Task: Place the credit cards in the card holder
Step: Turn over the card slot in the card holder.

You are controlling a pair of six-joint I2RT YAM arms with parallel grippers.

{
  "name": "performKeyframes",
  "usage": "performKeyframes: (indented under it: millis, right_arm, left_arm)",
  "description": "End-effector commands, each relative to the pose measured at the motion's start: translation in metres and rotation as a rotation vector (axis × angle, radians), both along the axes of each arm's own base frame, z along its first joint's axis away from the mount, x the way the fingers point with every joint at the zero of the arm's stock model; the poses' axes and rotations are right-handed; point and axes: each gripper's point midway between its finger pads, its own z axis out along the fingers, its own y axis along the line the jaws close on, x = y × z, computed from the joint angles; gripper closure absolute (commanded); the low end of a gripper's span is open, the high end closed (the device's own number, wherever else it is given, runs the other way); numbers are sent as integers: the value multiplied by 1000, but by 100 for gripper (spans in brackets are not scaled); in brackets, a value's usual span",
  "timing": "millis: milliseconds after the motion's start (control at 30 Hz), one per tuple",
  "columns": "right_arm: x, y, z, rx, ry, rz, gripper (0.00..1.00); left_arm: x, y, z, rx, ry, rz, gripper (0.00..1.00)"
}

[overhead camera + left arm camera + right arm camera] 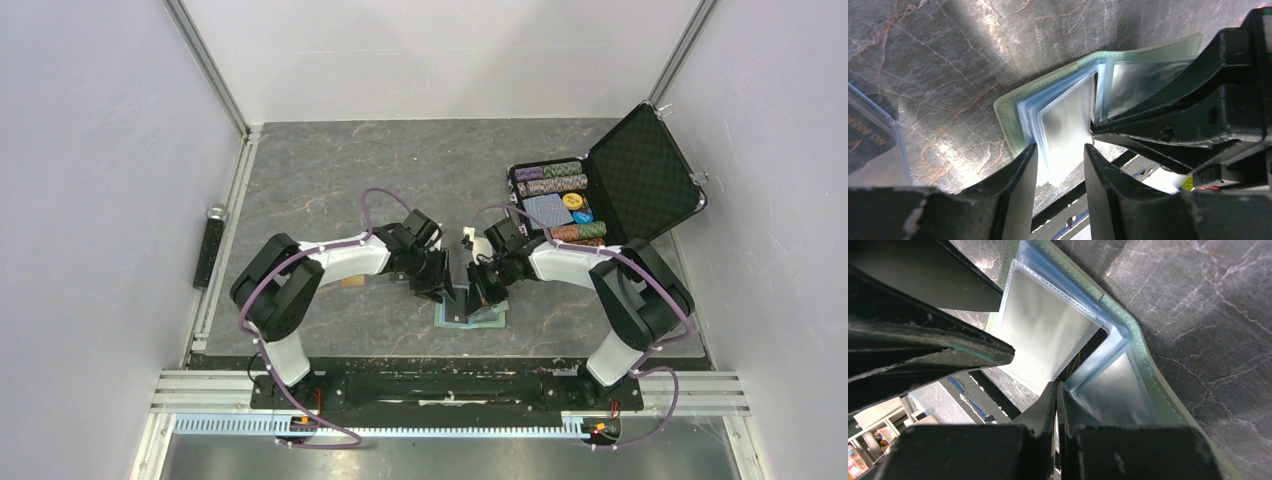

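The pale green card holder (470,318) lies open on the table between both arms, its clear and light blue pockets fanned up (1008,115) (1143,365). My left gripper (443,295) (1060,146) is open, its fingers on either side of one clear pocket leaf. My right gripper (482,298) (1055,384) is shut on a thin dark credit card (1087,352), seen edge-on, its far end between the pocket leaves. An orange-gold credit card (350,281) lies on the table left of my left gripper. A dark card with orange print (868,140) shows at the left edge of the left wrist view.
An open black hard case (640,170) stands at the back right with striped poker chips (550,180) and a blue card deck (548,210) in it. A black bar (210,245) sits on the left rail.
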Motion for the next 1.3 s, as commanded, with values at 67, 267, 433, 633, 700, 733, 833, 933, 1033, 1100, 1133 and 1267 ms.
performKeyframes:
  millis: [67,267,433,633,700,733,833,933,1033,1100,1133,1267]
  right_arm:
    - [-8,-10,-19,-58,26,2,100]
    - [-7,-9,-19,-53,29,4,100]
    - [-3,-1,-10,-14,25,15,100]
    - [8,7,10,40,-13,3,100]
    - [10,2,11,28,-8,-12,100]
    - [10,-1,11,16,2,-16,100]
    - [10,-11,10,-27,-1,-22,100]
    - [14,-21,11,-78,-30,-19,100]
    - [16,-34,8,-146,-46,-15,100]
    - [15,-43,5,-192,-44,-21,100]
    - [13,-46,3,-208,-41,-23,100]
    - [9,-53,-2,-240,-36,-22,100]
  left_arm:
    - [2,-9,-1,-17,14,-7,56]
    - [6,-23,14,-96,-1,-28,71]
    - [7,-28,21,-123,-4,-38,97]
    - [5,0,15,45,-20,-45,98]
    - [5,10,16,93,-33,-46,98]
    - [5,15,16,119,-34,-43,98]
    - [3,23,15,158,-30,-38,98]
    - [3,25,15,172,-29,-31,98]
    - [6,25,18,177,-38,-26,98]
    - [8,20,22,158,-38,-23,98]
    - [7,15,25,139,-32,-25,95]
    - [10,-2,36,79,-34,-33,79]
